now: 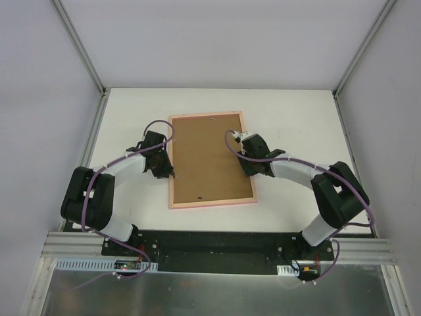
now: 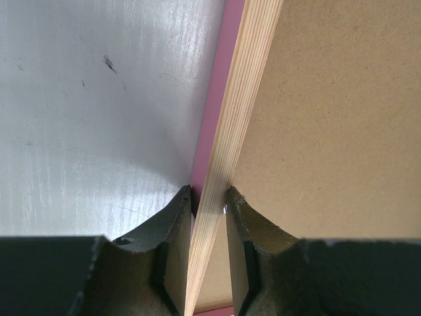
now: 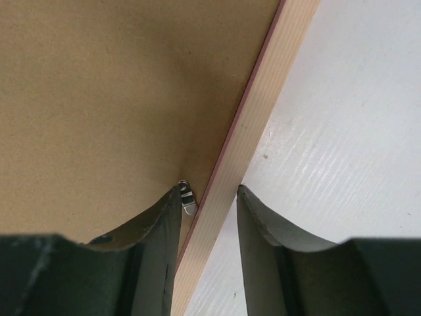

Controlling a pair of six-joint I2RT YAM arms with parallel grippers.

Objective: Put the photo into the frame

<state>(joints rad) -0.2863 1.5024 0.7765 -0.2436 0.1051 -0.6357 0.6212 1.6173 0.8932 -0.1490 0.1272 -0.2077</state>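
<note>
A white table (image 1: 296, 118) is seen from above, with two black robot arms reaching in from the near edge. The frame (image 1: 212, 202) lies flat at the middle of the table, back side up, its long sides running away from the arms and tilted slightly to the left. A brown backing board (image 1: 209, 158) fills its opening, so only a thin pale pink border shows around the board.

The left gripper (image 1: 171, 174) sits at the frame's left long side, about two thirds of the way toward the near end. Its wrist camera shows the two dark fingers (image 2: 172, 230) set narrow, one on each side of the pale wooden rail. The outer finger is against the pink outer face and the inner finger is against the rail's board side, so it pinches the rail.

The right gripper (image 1: 248, 171) sits at the frame's right long side, roughly level with the left one. Its wrist camera shows the fingers (image 3: 260, 224) also set narrow and straddling the rail. The outer finger touches the rail's table side. The inner finger rests over the board, its tip beside a small metal tab (image 3: 188, 197), with a sliver of space between finger and rail. I cannot tell whether this gripper is truly clamping the rail.
</note>
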